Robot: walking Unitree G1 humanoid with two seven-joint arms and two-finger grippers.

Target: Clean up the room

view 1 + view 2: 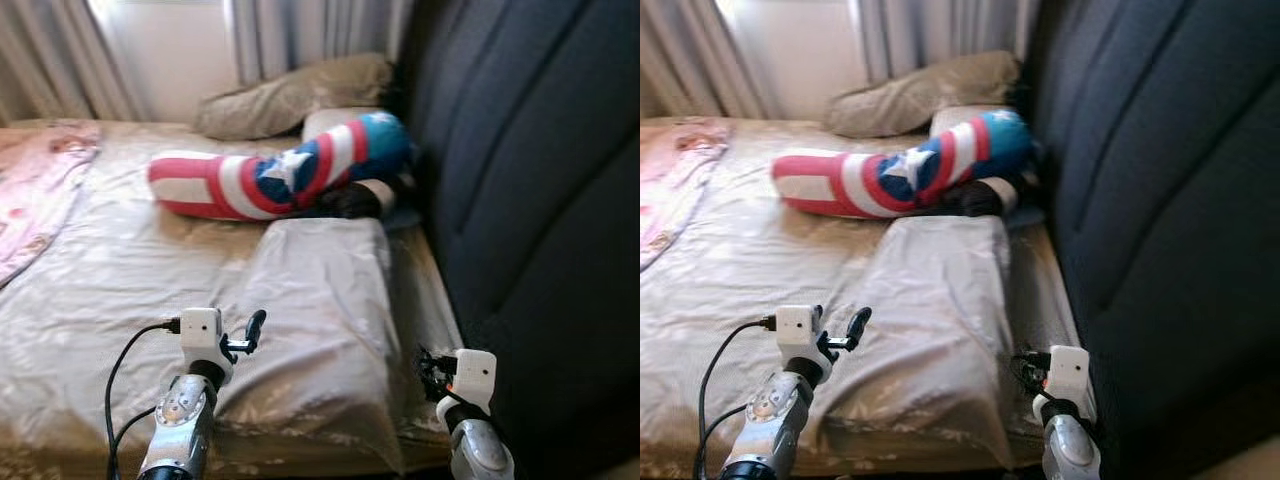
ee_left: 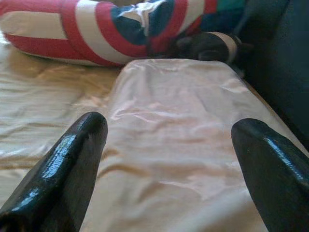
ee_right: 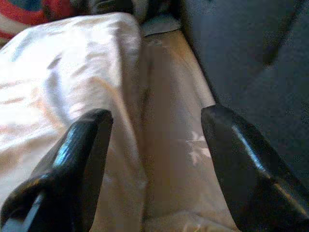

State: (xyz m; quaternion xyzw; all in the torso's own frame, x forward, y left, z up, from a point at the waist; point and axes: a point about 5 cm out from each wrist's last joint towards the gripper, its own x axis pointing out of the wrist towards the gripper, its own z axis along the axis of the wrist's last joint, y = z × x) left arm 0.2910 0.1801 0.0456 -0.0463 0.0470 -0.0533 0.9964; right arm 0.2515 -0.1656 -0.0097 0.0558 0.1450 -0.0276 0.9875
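**Both grippers open at the grey pillow**

You face a bed (image 1: 120,270) under a beige satin sheet, with the grey pillow (image 1: 320,300) lying lengthwise on it beside the dark headboard (image 1: 530,180). Your left gripper (image 2: 169,145) hovers at the pillow's near left edge, fingers (image 2: 67,169) spread wide with the pillow's top between them, holding nothing. Your right gripper (image 3: 154,140) sits at the pillow's near right corner, also spread wide and empty, aimed along the strip of sheet between the pillow and the headboard. Just beyond the pillow's far end lies a long bolster (image 1: 280,175) in red and white stripes with a white star on blue; a small dark object (image 1: 355,198), too blurred to identify, sits between bolster and pillow. Farther back, a tan pillow (image 1: 290,95) rests below the curtains (image 1: 300,30). A pink blanket (image 1: 35,195) lies well to the pillow's left.
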